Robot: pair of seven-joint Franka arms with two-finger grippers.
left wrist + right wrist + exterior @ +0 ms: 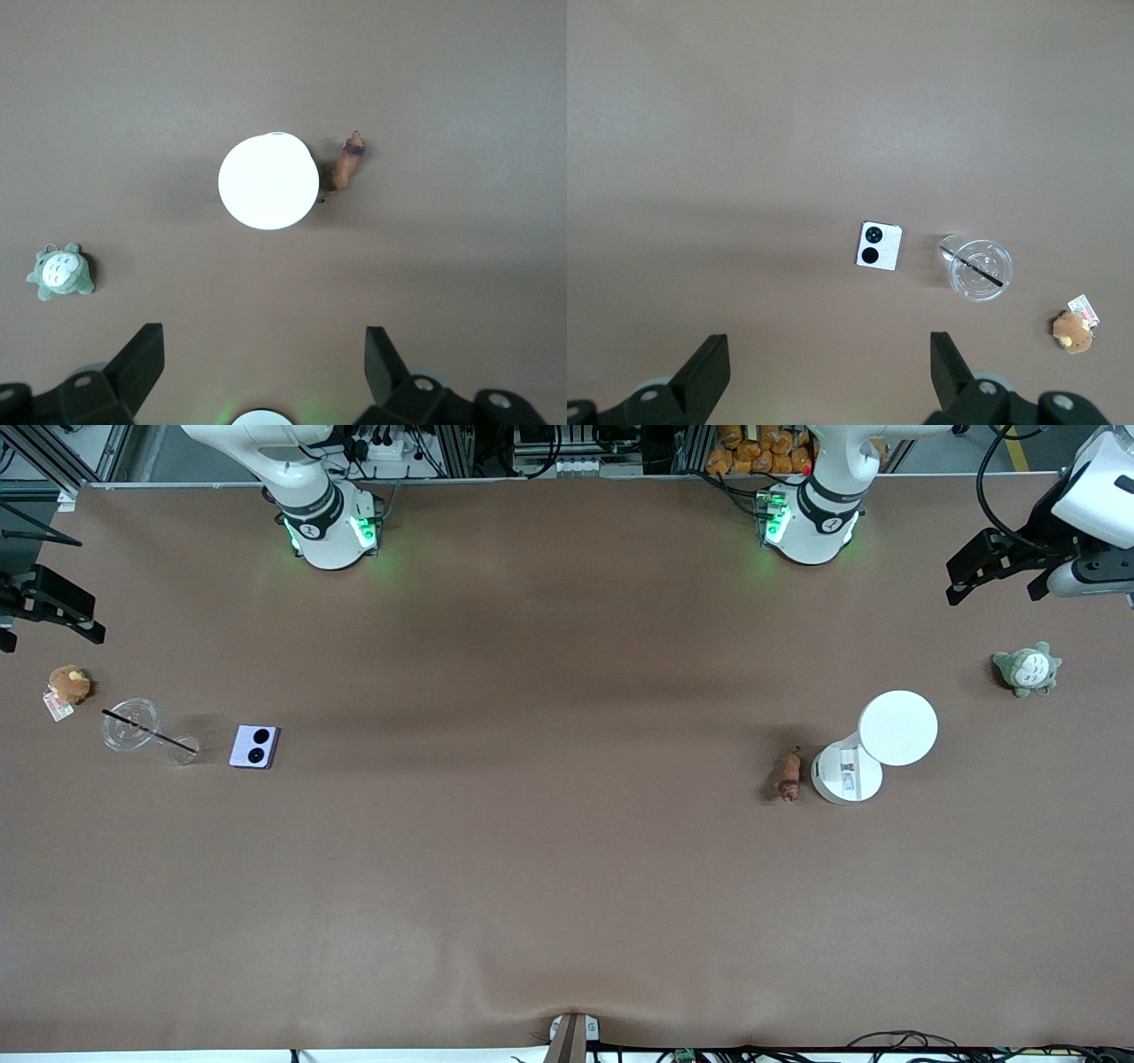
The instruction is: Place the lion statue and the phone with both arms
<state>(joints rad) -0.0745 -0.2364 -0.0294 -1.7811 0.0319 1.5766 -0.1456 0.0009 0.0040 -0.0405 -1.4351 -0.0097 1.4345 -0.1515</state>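
Observation:
The lion statue (788,775) is a tiny orange-brown figurine lying on the brown table beside a white round-topped stand; it also shows in the left wrist view (348,164). The phone (254,746) is a pale-lilac square with two black circles, lying flat toward the right arm's end, and it shows in the right wrist view (879,245). My left gripper (992,584) (264,333) is open and empty, high over the table's left-arm end. My right gripper (49,631) (828,338) is open and empty, high over the right-arm end.
A white round-topped stand (897,728) (268,180) stands right beside the lion. A grey-green plush (1026,669) (60,272) sits near the left arm's end. A clear cup with a black straw (142,731) (979,268) lies beside the phone, and a brown plush (69,684) (1072,329) sits past it.

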